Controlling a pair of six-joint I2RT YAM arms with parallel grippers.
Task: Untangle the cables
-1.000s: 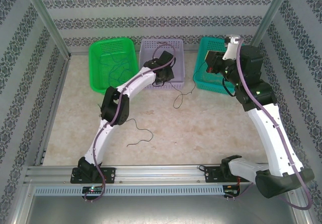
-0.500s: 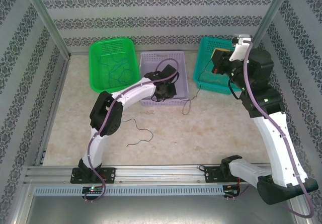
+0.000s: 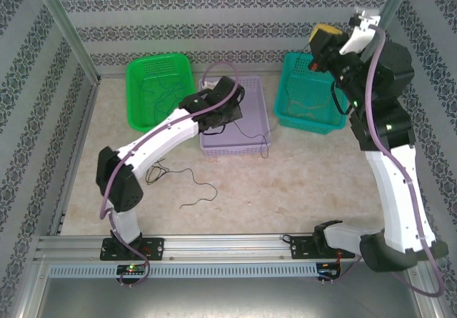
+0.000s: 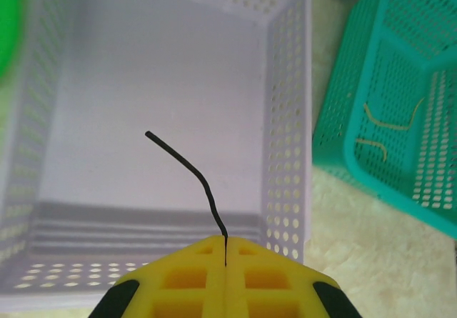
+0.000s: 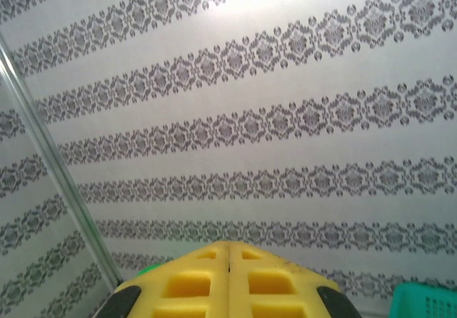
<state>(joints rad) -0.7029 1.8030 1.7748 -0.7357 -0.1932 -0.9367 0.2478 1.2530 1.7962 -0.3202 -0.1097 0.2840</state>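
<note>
The left pincer (image 4: 225, 252) is pinched tight on the end of a thin black cable (image 4: 191, 168), whose free tip curls up and to the left above the floor of the lilac basket (image 4: 285, 153). Seen from above, this pincer (image 3: 230, 116) hangs over the lilac basket in the middle of the far row, and a black strand (image 3: 265, 146) trails over that basket's near right corner down to the bench (image 3: 300, 182). A loose black cable (image 3: 202, 186) lies on the bench nearer than the basket, and a second black tangle (image 3: 157, 172) lies further left, beside the left arm. The green basket (image 3: 136, 103) at far left holds dark curly wires (image 3: 166, 98). The teal basket (image 3: 283, 93) at far right holds yellowish-tan wires (image 4: 389, 126). The right pincer (image 5: 228, 254) is raised high above the teal basket, its yellow fingers pressed together with a thin cable between them, facing the patterned wall (image 5: 285, 118)
</note>
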